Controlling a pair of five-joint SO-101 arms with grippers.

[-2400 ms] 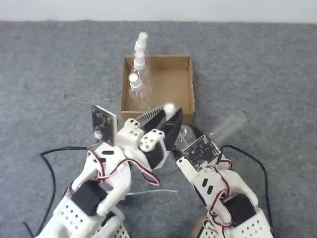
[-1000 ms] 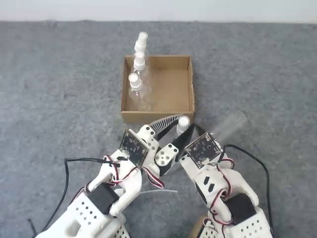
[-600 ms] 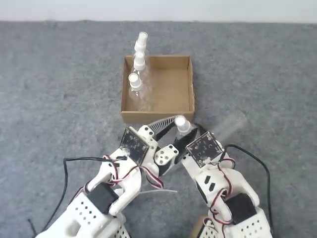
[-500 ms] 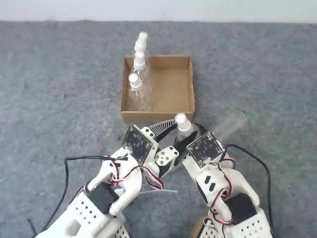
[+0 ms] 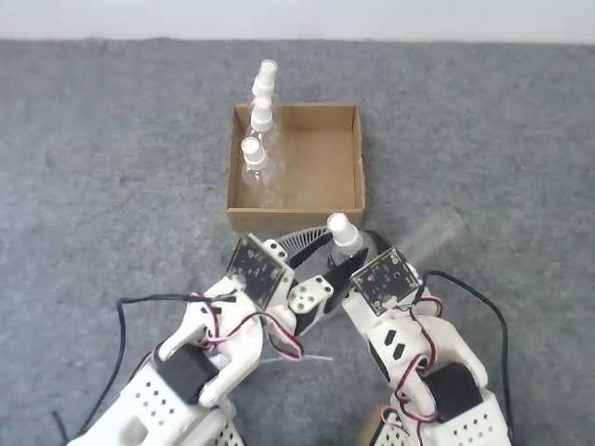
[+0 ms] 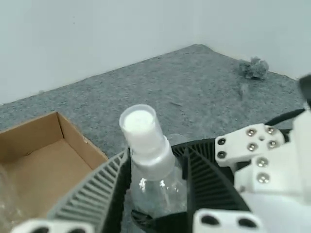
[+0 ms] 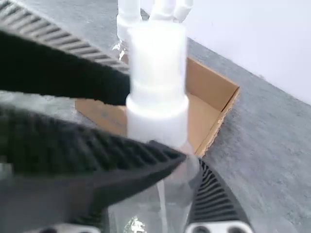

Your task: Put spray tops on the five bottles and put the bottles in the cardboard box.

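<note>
Left claw: my left claw (image 6: 158, 158) is opening around the white collar of the spray top (image 6: 141, 127), one ribbed finger on each side.
Right claw: my right claw (image 7: 180, 189) is closed on the clear body of the held bottle (image 6: 156, 196), lower down than the left claw.
Held bottle: upright, spray top seated on its neck, just in front of the near wall of the cardboard box (image 5: 358, 158) and outside it.
Both arms: side by side at the near edge of the counter (image 5: 112, 167), with the two claws meeting on the one bottle.
Cardboard box: open, standing on the grey counter beyond my claws.
Box contents: three capped bottles (image 5: 253, 165) stand upright in a row along one side wall. The farthest one's top rises above the back rim. The rest of the box floor is bare cardboard.
Loose bottle: one clear uncapped bottle (image 5: 429, 234) lies on its side on the counter, near the box's front corner on my right and beside my right arm.
</note>
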